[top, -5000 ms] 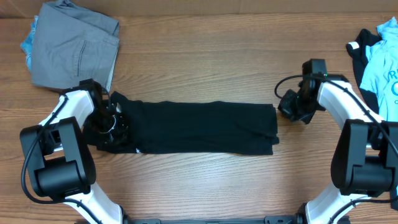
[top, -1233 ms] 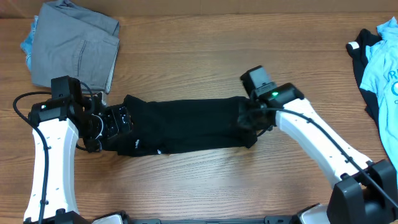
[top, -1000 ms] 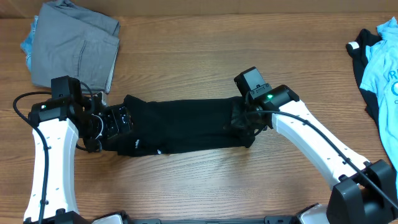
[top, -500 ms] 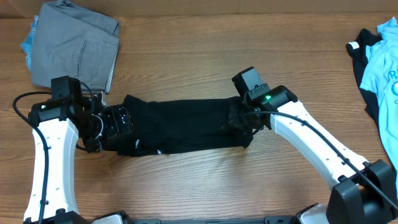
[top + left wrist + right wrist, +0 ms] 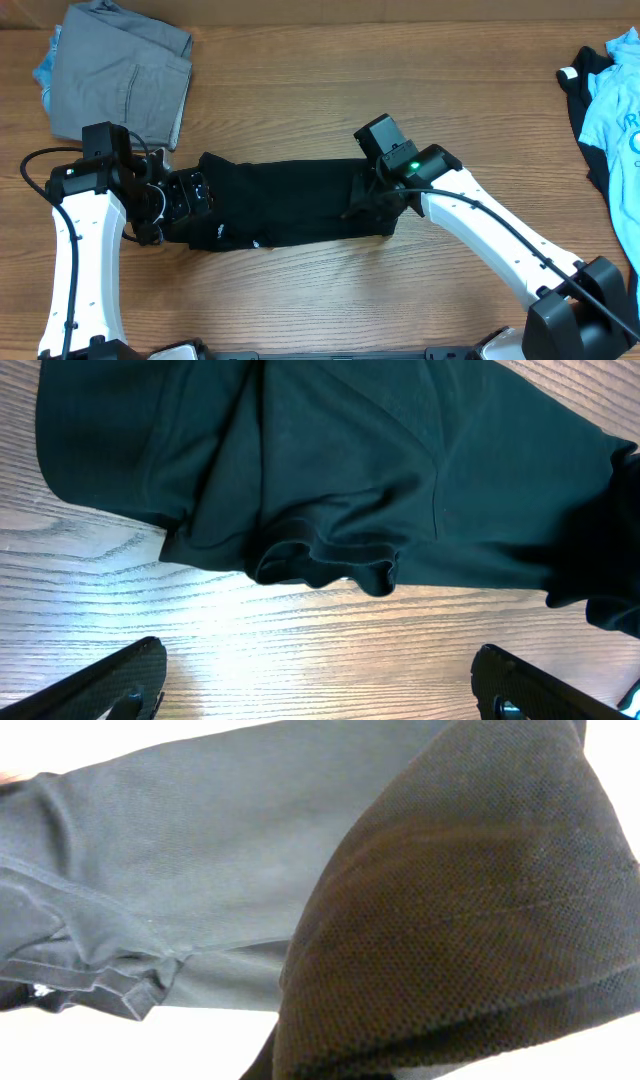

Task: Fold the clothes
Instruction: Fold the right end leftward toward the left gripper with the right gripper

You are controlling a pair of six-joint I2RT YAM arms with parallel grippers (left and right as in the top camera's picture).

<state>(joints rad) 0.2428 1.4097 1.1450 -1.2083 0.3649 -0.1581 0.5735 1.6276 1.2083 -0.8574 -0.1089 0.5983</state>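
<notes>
The wooden table [image 5: 320, 100] carries a black T-shirt [image 5: 280, 205], folded into a long band across its middle. A grey garment [image 5: 120, 75] lies at the far left corner, and a light blue shirt [image 5: 615, 90] lies at the right edge. The right gripper [image 5: 372, 200] has its jaws pressed together, pinching the T-shirt's right end, which is lifted over the band. The left gripper [image 5: 195, 195] sits at the band's left end. Its 2 fingers [image 5: 120, 678] are spread wide over bare wood, just short of the fabric's edge.

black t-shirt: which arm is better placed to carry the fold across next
Probably right. The right tool is shut on the right end of the black fabric T-shirt, folded partway over it. The left tool hangs open by the left end, gripping nothing.
</notes>
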